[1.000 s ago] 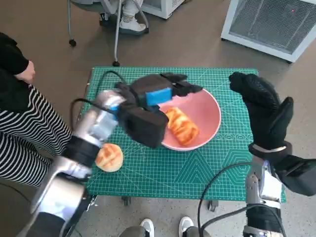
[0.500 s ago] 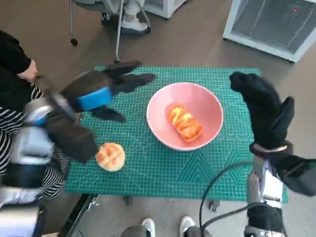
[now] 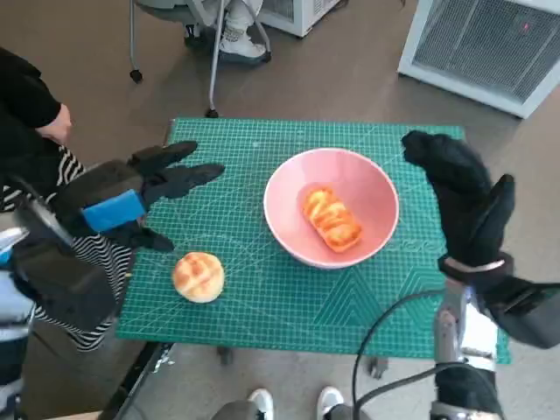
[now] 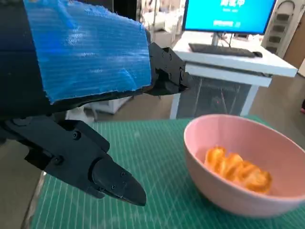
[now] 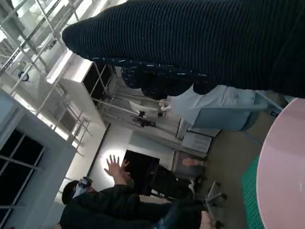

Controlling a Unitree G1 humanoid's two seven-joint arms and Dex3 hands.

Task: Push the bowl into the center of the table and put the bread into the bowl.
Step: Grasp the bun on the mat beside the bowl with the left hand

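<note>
Both hands, left hand (image 3: pixel 131 197) and right hand (image 3: pixel 464 197), hover empty-fingered over green mat (image 3: pixel 289 297) (brown floor (image 3: pixel 350 79) around).

The mat (image 3: pixel 289 302) covered the table, and the bowl (image 3: pixel 332 184) stood on it a little toward the right edge from the middle. A piece of bread (image 3: pixel 332 219) lay inside the bowl. A bun (image 3: pixel 198 276) lay on the mat near the front left corner, well apart from the bowl. The left hand (image 3: pixel 118 203) hung over the left edge, behind the bun and touching nothing. The right hand (image 3: pixel 464 203) stood raised at the right edge, just beside the bowl. A person (image 3: pixel 35 157) sat beyond the left edge.
</note>
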